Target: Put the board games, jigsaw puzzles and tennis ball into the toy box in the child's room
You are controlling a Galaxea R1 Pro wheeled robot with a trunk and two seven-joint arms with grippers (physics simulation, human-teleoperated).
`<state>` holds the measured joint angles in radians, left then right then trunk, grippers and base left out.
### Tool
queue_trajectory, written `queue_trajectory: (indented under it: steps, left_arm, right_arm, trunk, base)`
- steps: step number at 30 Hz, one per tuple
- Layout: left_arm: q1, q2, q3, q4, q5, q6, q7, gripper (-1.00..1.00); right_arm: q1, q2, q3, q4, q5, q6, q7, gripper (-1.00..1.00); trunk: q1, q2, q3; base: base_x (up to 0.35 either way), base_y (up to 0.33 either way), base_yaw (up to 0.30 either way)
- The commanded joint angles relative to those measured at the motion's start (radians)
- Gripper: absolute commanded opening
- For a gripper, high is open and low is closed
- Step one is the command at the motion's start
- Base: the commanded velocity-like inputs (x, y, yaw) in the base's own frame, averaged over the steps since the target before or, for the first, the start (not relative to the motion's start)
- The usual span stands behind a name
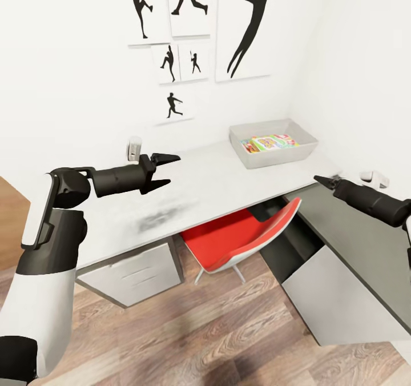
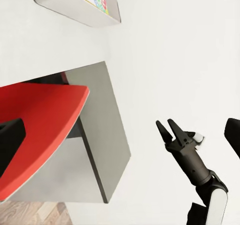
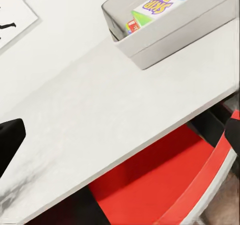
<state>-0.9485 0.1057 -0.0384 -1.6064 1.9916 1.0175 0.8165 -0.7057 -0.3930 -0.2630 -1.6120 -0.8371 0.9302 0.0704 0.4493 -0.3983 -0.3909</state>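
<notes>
Head camera high above table (image 1: 217, 180); wrist cameras closer.

A child's bedroom or study corner in a home. Black silhouette sports posters (image 1: 188, 26) hang above a light-grey L-shaped desk (image 1: 194, 194). A red shell chair (image 1: 240, 237) is tucked under the desk, on wood-plank flooring (image 1: 217, 334).

grey table (image 1: 217, 186), toy box (image 1: 273, 156) on it

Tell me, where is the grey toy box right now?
In the head view the toy box sits on the table at its far right end, in the corner by the wall, with colourful game boxes inside.
</notes>
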Motion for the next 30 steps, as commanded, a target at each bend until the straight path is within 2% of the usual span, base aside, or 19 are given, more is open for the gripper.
queue_trajectory:
  steps: [1,10,16,20,25,30]
  left_arm:
    - [-0.001,0.001,-0.001,0.0,0.009,-0.001,0.01,1.0]
    - [-0.001,0.005,-0.003,0.001,0.009,0.0,0.01,1.0]
    - [0.0,0.005,-0.003,0.002,0.008,-0.001,0.011,1.0]
    - [0.007,0.005,-0.004,0.001,0.007,-0.001,0.011,1.0]
    - [0.069,0.006,-0.015,-0.001,0.007,0.003,0.011,1.0]
    - [0.115,0.007,-0.043,-0.002,0.006,0.005,0.009,1.0]
  right_arm:
    - [0.001,0.0,-0.003,0.0,0.006,0.005,0.008,1.0]
    - [0.021,-0.005,-0.025,0.0,0.006,0.005,0.008,1.0]
    - [0.063,-0.041,-0.039,0.0,0.006,0.006,0.008,1.0]
    - [0.079,-0.049,-0.041,0.004,0.006,0.006,0.008,1.0]
    - [0.161,-0.063,-0.088,0.073,0.007,0.001,0.01,1.0]
    - [0.22,-0.067,-0.104,0.095,0.007,-0.025,0.012,1.0]
  trunk:
    - [0.001,-0.002,0.0]
    - [0.001,-0.002,0.015]
    - [0.001,-0.002,0.025]
    - [0.001,-0.002,0.031]
    - [0.001,-0.002,0.039]
    - [0.001,-0.002,0.047]
  base:
    - [-0.016,0.004,0.0]
    - [-0.006,0.002,0.0]
    - [-0.001,0.0,-0.009]
    - [-0.001,0.0,-0.055]
    - [0.0,0.0,-0.131]
    - [0.0,0.0,-0.161]
